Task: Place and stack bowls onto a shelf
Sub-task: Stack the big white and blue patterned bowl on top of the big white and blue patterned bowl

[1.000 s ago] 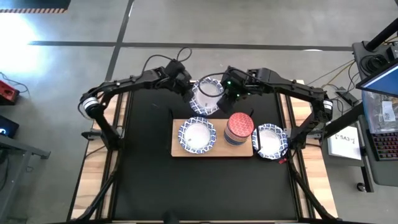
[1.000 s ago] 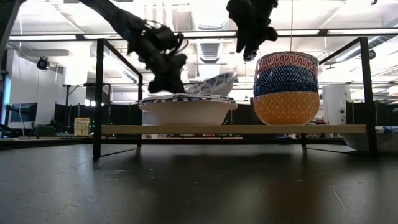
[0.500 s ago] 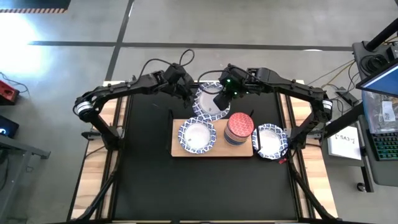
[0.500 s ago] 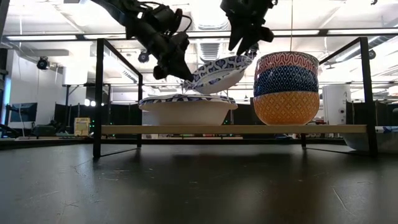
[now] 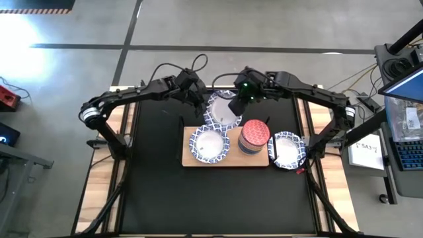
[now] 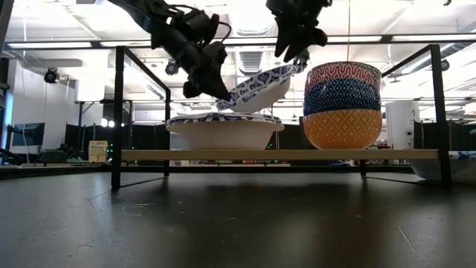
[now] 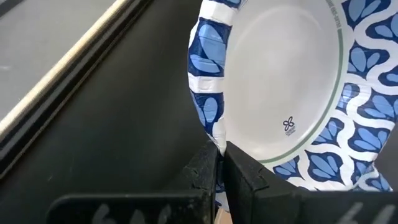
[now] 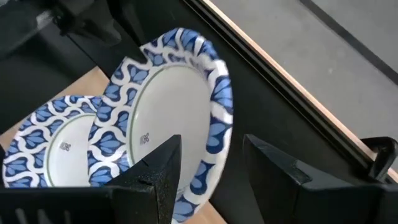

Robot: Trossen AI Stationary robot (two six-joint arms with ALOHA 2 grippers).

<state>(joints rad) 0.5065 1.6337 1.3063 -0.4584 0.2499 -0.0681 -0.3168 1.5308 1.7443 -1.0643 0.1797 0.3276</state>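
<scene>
My left gripper (image 5: 198, 100) is shut on a wide blue-and-white patterned bowl (image 5: 221, 111) and holds it tilted in the air just beyond the shelf's (image 5: 228, 160) far edge. My right gripper (image 6: 292, 53) is open at the bowl's raised right rim (image 6: 296, 67), one finger on each side; I cannot tell whether it touches. A second wide bowl (image 5: 209, 144) sits on the shelf's left half. Next to it on the shelf stand three stacked small bowls (image 6: 342, 104), red over blue over orange. My left gripper pinches the held bowl's rim (image 7: 219, 142) at its low left side, one finger on the patterned inside and one on the white outside. The fingers slant down from the table's far left. The bowl is lifted clear, tipped with its right rim higher.
A third wide patterned bowl (image 5: 286, 149) lies on the black tabletop just right of the shelf. The shelf's black metal posts (image 6: 117, 112) rise at its ends. A bare strip of board shows along the shelf's near edge.
My left gripper has risen with the wide bowl and carried it a little toward the shelf. The bowl has come up from behind the shelf's wide bowl and tipped, its right rim now up at my right gripper, which has kept its place.
</scene>
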